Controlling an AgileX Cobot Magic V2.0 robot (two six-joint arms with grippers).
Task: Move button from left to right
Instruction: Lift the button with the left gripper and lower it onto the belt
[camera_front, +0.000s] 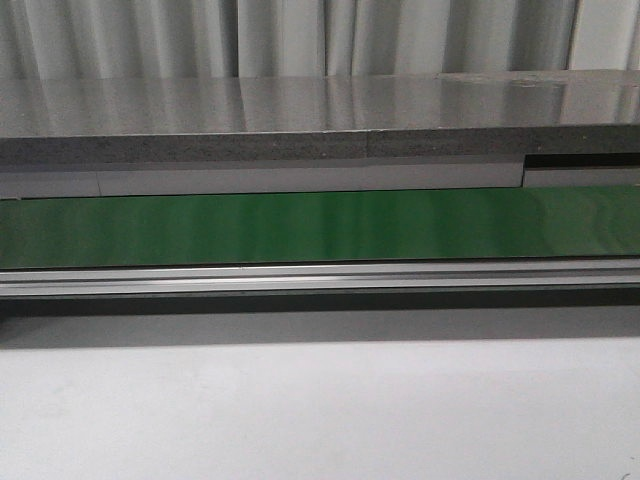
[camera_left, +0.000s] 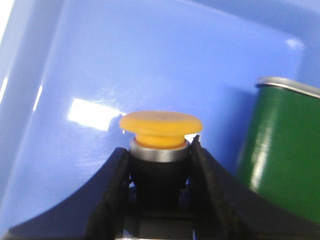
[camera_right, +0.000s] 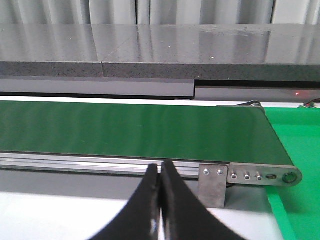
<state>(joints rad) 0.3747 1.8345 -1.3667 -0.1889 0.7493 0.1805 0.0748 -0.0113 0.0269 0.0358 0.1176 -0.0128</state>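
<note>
L gripper (camera_left: 161, 165) jaws clamped on button (camera_left: 160, 131) over blue tray (camera_left: 150, 60), beside green belt (camera_left: 282, 145). R gripper (camera_right: 160, 200) jaws closed, empty, near belt end.

Yellow-capped, black-bodied button (camera_left: 161, 145) upright between left fingers (camera_left: 112, 195), over blue tray (camera_left: 150, 60)

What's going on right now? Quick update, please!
Left fingers clamped on the yellow-capped button, over a blue tray. Right fingers shut, empty, facing the green belt. Belt looks bare.
</note>
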